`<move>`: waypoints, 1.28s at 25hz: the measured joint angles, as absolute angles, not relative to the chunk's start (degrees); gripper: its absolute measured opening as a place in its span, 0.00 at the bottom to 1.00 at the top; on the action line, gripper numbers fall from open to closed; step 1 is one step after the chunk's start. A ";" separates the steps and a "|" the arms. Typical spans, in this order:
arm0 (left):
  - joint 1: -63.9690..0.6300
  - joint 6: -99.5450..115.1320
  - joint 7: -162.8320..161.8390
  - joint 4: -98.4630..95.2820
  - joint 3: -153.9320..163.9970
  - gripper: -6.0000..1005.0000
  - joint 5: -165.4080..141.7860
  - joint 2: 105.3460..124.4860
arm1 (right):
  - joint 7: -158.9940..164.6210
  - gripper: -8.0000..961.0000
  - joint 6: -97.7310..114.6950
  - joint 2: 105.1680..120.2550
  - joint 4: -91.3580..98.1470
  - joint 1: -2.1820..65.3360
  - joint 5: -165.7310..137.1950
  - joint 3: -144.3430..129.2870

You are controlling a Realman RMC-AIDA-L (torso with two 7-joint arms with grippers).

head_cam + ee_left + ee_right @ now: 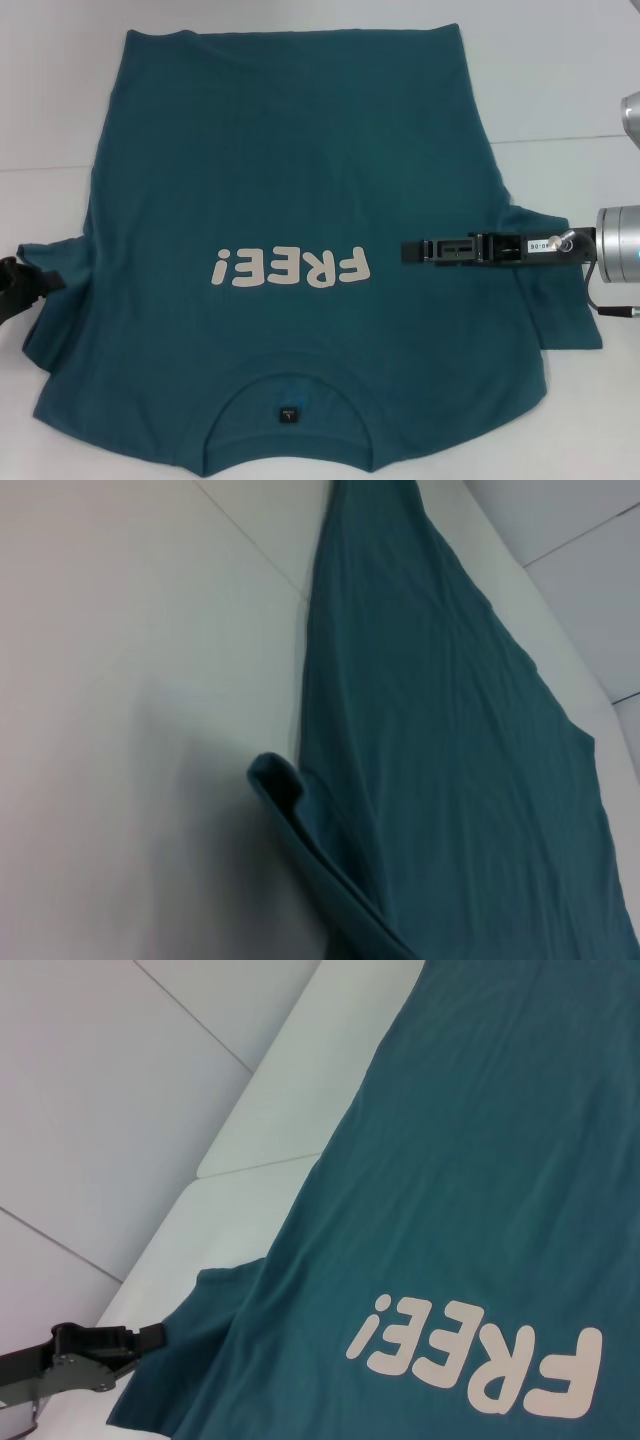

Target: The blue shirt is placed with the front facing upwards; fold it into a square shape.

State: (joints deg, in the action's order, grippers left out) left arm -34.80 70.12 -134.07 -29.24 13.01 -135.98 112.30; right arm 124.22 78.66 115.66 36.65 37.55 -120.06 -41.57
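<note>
Right gripper [415, 250]: black, long and boxy, slotted plates stacked along the top. Small white label with dark print near the wrist end, too tiny to read. Shiny metal fitting right after that, then a fat silver-grey cylinder for the wrist with a thin dark cable hanging off underneath. Another rounded silver housing up in the corner above it. Left gripper [12, 280]: just a dark brownish-black lump in the head view. From the right wrist camera [150, 1335], a black hinged bracket with visible screws on a flat dark bar.
</note>
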 joint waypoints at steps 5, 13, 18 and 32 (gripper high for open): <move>-34.55 69.73 -133.04 -28.91 13.20 0.04 -135.82 112.53 | 124.30 0.97 78.73 115.66 36.65 37.75 -120.06 -41.57; -32.35 71.56 -130.46 -28.83 10.03 0.05 -131.85 112.96 | 124.46 0.97 78.74 115.65 36.52 37.82 -120.06 -41.57; -31.60 73.48 -129.60 -29.03 7.28 0.05 -131.18 112.52 | 124.54 0.97 78.63 115.61 36.54 37.71 -120.06 -41.57; -30.30 69.74 -129.29 -30.72 7.47 0.06 -131.07 113.31 | 124.64 0.97 78.59 115.57 36.38 37.97 -120.06 -41.57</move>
State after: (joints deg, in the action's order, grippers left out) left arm -30.30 69.74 -129.29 -30.72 7.47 -131.07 113.31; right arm 124.64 78.59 115.57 36.38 37.97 -120.06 -41.57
